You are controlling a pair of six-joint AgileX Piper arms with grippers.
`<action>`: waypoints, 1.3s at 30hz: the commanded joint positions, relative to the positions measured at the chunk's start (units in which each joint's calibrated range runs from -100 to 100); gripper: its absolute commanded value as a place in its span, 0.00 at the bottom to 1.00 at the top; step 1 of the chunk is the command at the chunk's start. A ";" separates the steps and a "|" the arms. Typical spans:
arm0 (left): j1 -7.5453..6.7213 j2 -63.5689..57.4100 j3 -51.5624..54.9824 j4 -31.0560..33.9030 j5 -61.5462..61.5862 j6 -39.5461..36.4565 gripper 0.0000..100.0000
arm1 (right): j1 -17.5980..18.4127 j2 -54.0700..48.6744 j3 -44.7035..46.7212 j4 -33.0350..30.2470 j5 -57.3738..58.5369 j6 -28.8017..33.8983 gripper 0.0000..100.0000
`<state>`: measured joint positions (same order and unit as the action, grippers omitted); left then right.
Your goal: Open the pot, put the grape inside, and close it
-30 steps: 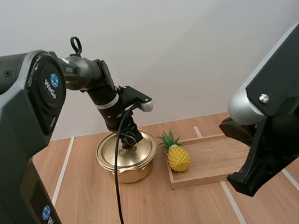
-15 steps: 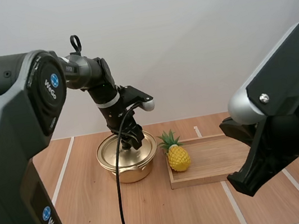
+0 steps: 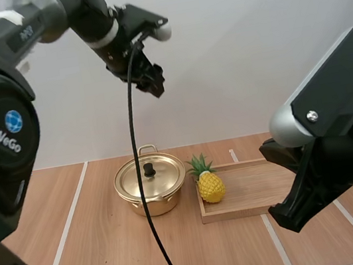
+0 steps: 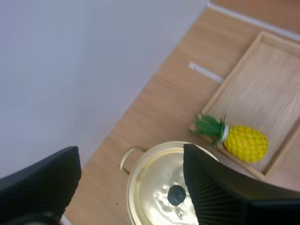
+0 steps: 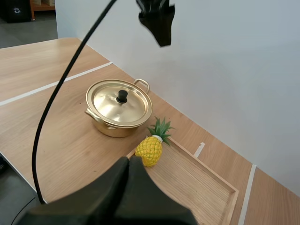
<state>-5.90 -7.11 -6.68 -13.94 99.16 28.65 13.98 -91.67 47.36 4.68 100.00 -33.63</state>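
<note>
A gold pot (image 3: pixel 151 185) stands on the table with its lid on, and the lid's black knob (image 3: pixel 149 170) is free. My left gripper (image 3: pixel 154 82) hangs high above the pot, open and holding nothing. Looking down from the left wrist, its gripper (image 4: pixel 131 154) has its fingers wide apart over the pot (image 4: pixel 154 187). A toy pineapple (image 3: pixel 210 185) lies at the left end of the wooden tray (image 3: pixel 266 189), beside the pot. My right gripper (image 5: pixel 130 168) is shut as one dark wedge, high above the table and short of the pineapple (image 5: pixel 150 147).
The tray (image 5: pixel 197 180) lies right of the pot (image 5: pixel 119 110), its far part bare. My right arm's body (image 3: pixel 329 162) looms over the table's right side. White tape lines cross the wooden tabletop. My left gripper (image 5: pixel 159 23) hangs well above the pot.
My left gripper has opened, let go of the lid knob and risen high above the pot. The lid stays on the pot. The right arm has not moved.
</note>
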 commanded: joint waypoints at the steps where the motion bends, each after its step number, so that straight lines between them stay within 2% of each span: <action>1: -0.14 -4.80 -4.93 -0.85 0.84 -2.83 1.00 | -0.16 -0.43 -0.07 0.03 0.00 0.17 0.00; 8: -0.14 -14.11 -10.73 1.50 0.84 -6.79 1.00 | -0.16 -0.43 -0.23 -0.15 0.00 1.61 0.00; 16: -0.14 -24.63 -10.74 3.50 0.84 -12.59 0.99 | -0.16 -0.43 -0.23 -0.52 0.00 3.82 0.00; 18: -0.14 -27.25 -10.47 3.79 0.84 -13.67 0.75 | -0.16 -0.43 -0.23 -0.52 0.00 3.82 0.00; 20: -0.14 -29.76 -9.80 3.85 0.84 -13.92 0.38 | -0.16 -0.43 -0.23 -0.52 0.00 3.82 0.00; 21: -0.14 -31.26 -9.33 3.85 0.84 -14.02 0.16 | -0.16 -0.43 -0.23 -0.52 0.00 3.82 0.00; 22: -0.14 -32.80 -8.87 3.85 0.84 -14.02 0.00 | -0.16 -0.43 -0.23 -0.52 0.00 3.82 0.00; 27: -0.14 -39.60 -3.97 2.96 0.84 -15.55 0.00 | -0.16 -0.43 -0.23 -0.52 0.00 3.82 0.00; 32: -0.14 -45.43 7.40 0.86 0.84 -16.38 0.00 | -0.16 -0.43 -0.23 -0.41 0.00 4.31 0.00; 36: -0.14 -51.10 18.11 0.30 0.77 -19.35 0.00 | -0.16 -0.43 -0.23 -0.85 0.00 8.57 0.00; 39: -0.14 -56.90 26.83 0.20 -11.85 -22.03 0.00 | -0.16 -0.43 -0.23 -3.09 -6.68 13.81 0.00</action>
<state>-5.90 -56.04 8.21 -12.28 100.00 11.19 13.98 -91.67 47.36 4.24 100.00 -26.61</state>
